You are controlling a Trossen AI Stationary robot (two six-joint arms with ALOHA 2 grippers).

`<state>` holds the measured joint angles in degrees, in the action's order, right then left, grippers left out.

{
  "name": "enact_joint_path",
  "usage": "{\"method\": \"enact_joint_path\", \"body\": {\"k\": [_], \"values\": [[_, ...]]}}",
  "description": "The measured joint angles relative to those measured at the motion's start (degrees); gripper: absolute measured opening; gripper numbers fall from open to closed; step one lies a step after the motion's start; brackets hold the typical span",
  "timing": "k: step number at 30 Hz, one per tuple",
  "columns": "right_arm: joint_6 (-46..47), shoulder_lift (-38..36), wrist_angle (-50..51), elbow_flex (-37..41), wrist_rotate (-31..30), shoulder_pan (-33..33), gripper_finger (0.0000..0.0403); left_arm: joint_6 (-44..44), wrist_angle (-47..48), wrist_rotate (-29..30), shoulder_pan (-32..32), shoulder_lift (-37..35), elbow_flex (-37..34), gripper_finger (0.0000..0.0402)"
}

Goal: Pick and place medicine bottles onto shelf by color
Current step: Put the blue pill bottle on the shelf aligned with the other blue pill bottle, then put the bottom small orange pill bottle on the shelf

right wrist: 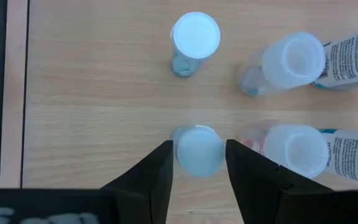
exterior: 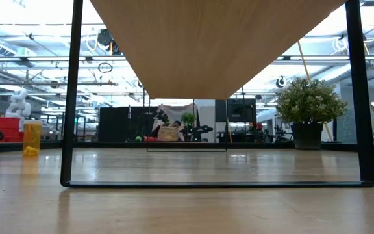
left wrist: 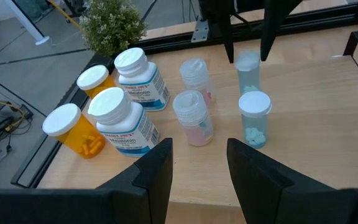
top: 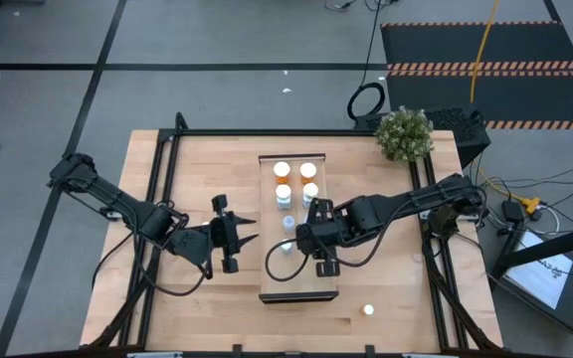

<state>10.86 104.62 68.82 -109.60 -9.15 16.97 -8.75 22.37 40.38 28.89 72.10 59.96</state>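
Note:
The shelf (top: 298, 283), a long light-wood tray, lies mid-table. Several medicine bottles stand upright on it: two orange (left wrist: 73, 127), two white labelled (left wrist: 123, 118), two clear pinkish (left wrist: 192, 115), and two blue-grey (left wrist: 255, 118). My right gripper (right wrist: 197, 165) hangs over the shelf, open, pointing down. Its fingers stand on either side of the cap of one blue-grey bottle (right wrist: 197, 149) (left wrist: 247, 65), with small gaps showing. My left gripper (left wrist: 197, 168) (top: 247, 231) is open, level, just left of the shelf, and faces the bottles. Two more bottles stand on the table.
A potted plant (top: 404, 132) stands at the table's far right corner. A black frame (top: 167, 139) runs along the table's edges. The near end of the shelf is bare wood. The low view shows frame legs and the room.

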Motion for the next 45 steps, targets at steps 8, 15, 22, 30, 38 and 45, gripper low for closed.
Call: {"method": "enact_joint_path", "body": {"k": [8, 15, 22, 30, 38, 45], "values": [[0.0, 0.0, -0.2, 0.0, 0.1, 0.0, 0.0144, 0.0, 0.0, 0.0, 0.0, 0.0, 0.0, 0.0154], [0.3, -0.2, -1.8, 0.0, 0.2, 0.0, 0.0145, 0.0, 0.0, 0.0, 0.0, 0.0, 0.0, 0.0154], [1.6, -3.2, -3.8, 0.0, 0.2, 1.2, 0.0145, 0.0, 0.0, 0.0, 0.0, 0.0, 0.0, 0.0154], [7.7, -7.3, -2.4, 0.0, -4.8, 7.7, 0.0145, -0.4, 0.0, -0.5, 0.0, 0.0, 0.0, 0.0154], [18.9, -8.9, 2.1, 0.0, -12.8, 17.9, 0.0144, -0.3, -3.3, -2.9, 0.0, 0.0, 0.0, 0.0154], [32.5, -8.9, 3.2, 5.2, -14.8, 27.3, 0.0144, -0.5, -4.1, -4.5, 0.0, 0.0, 0.0, 0.0154]]}}
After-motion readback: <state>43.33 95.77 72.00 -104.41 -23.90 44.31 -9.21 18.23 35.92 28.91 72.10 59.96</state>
